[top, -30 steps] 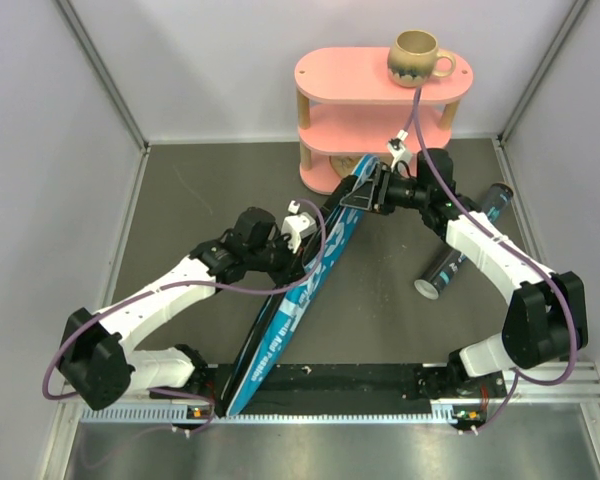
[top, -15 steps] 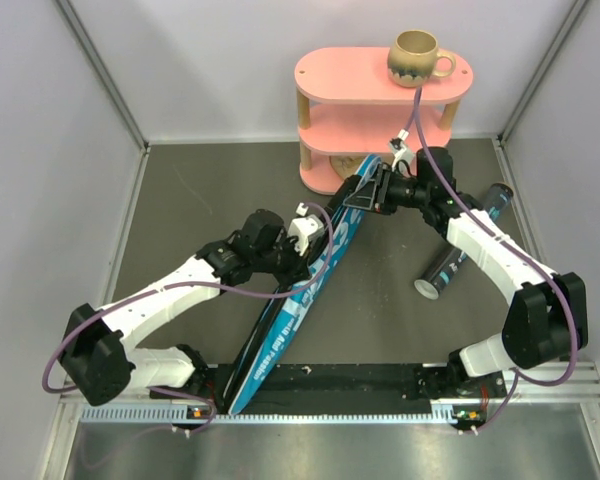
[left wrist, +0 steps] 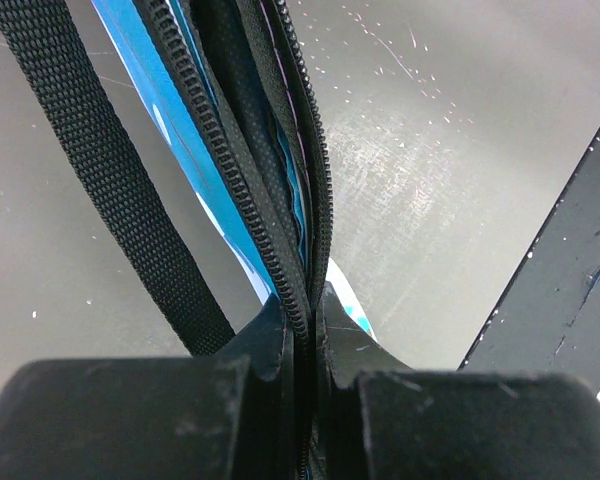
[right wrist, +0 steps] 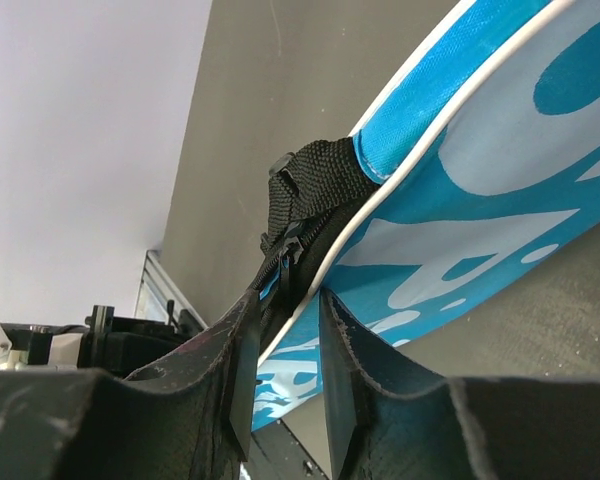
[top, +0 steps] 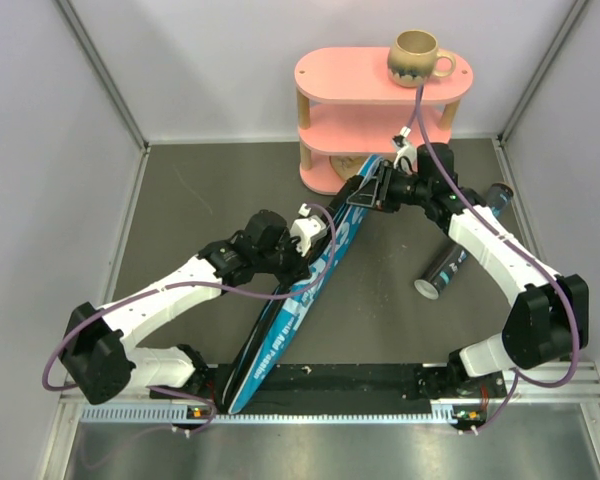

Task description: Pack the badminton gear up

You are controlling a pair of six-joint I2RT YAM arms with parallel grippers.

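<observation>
The blue racket cover [top: 302, 300] stands on its long edge, running from the near rail up to the pink shelf. My left gripper [top: 316, 230] is shut on the cover's zipper edge [left wrist: 250, 170] about halfway along, and a black strap [left wrist: 100, 170] hangs beside it. My right gripper [top: 366, 190] is at the cover's far upper end, its jaws part open around the white-piped edge [right wrist: 310, 240] below the black strap loop [right wrist: 315, 180]. The blue and white printed side [right wrist: 480, 200] faces the right wrist view. A long black tube [top: 458, 255] lies on the table to the right, under the right arm.
The pink three-tier shelf [top: 380, 85] stands at the back, right behind the cover's tip. A beige mug [top: 417, 55] sits on its top tier. A black rail [top: 360, 380] runs along the near edge, and grey walls close in both sides.
The right gripper's jaws have narrowed onto the cover's upper end. The left gripper has barely moved, still clamped on the zipper edge.
</observation>
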